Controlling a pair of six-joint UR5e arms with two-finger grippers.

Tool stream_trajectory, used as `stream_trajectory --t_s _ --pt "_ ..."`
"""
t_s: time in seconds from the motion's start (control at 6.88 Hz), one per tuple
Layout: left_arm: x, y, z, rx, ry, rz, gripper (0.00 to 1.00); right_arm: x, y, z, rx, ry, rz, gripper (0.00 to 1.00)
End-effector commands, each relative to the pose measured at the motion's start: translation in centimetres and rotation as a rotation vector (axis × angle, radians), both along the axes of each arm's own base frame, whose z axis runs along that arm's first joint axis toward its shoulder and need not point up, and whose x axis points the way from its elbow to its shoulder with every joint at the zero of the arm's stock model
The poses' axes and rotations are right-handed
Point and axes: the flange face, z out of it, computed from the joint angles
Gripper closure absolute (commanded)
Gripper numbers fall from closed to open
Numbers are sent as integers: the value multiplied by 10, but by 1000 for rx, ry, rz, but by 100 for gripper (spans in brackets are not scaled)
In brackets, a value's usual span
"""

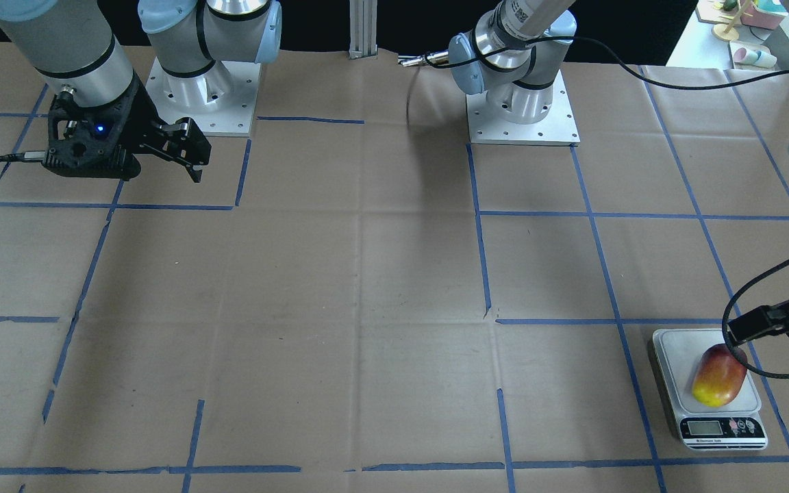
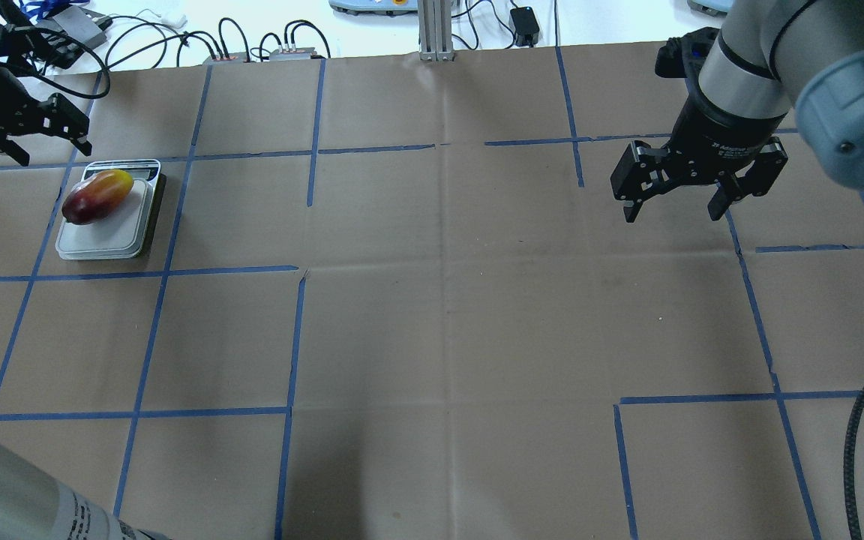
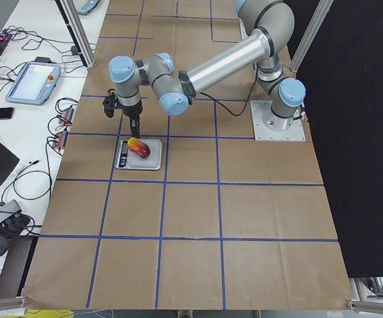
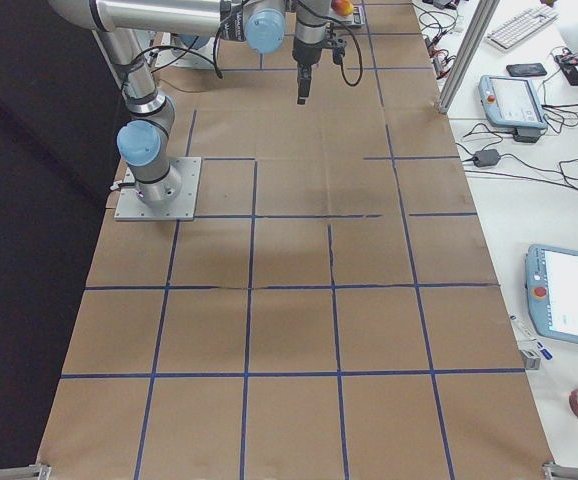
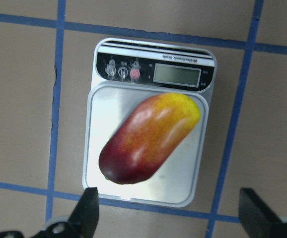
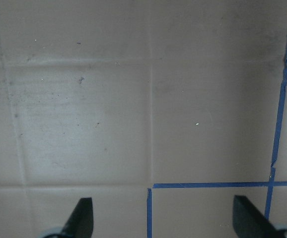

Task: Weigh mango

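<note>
If my left gripper (image 2: pixel 53 148), spread and empty, had to lift the mango (image 2: pixel 97 196), I'd pinch gently across its middle; it looks smooth, rounded, weighty and easily bruised. It lies diagonally on the scale (image 2: pixel 113 241), near that gripper but untouched. My right gripper (image 2: pixel 672 214), likewise spread, hangs well apart.

Arm tubes (image 2: pixel 739 67): smooth silver-grey cylinders.
Joint caps (image 2: pixel 852 112): pale blue, rounded.
Base plates (image 1: pixel 522 109): square silver metal, with screws dotted round the edges.
Right gripper (image 2: pixel 672 217): black linkage bars and two fingers, white lettering on the collar above the jaws, and a blue light (image 1: pixel 98 127) on its mount.
Left gripper (image 2: pixel 54 155): same black build.
Cable (image 1: pixel 764 372): black, braided, looping beside the left jaws.
</note>
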Motion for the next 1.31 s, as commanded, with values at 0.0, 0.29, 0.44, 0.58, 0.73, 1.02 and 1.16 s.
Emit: stream_trajectory --t_s 0.0,0.29,0.44,0.58,0.73,1.02,1.16 --pt "-97 31 71 -12 4 61 0 0 0 0 0 0 0 0" --pt "-206 53 112 -72 0 33 0 0 0 1 -1 0 0 0" --pt "-243 68 114 -58 5 2 0 0 0 0 0 0 0 0" --pt "-260 87 101 -27 13 -23 0 0 0 0 0 0 0 0" --pt "-264 110 87 5 16 -41 0 0 0 0 0 0 0 0" --pt "-273 130 74 23 17 -61 0 0 0 0 0 0 0 0" --pt "-284 130 79 11 17 -72 0 0 0 0 0 0 0 0"
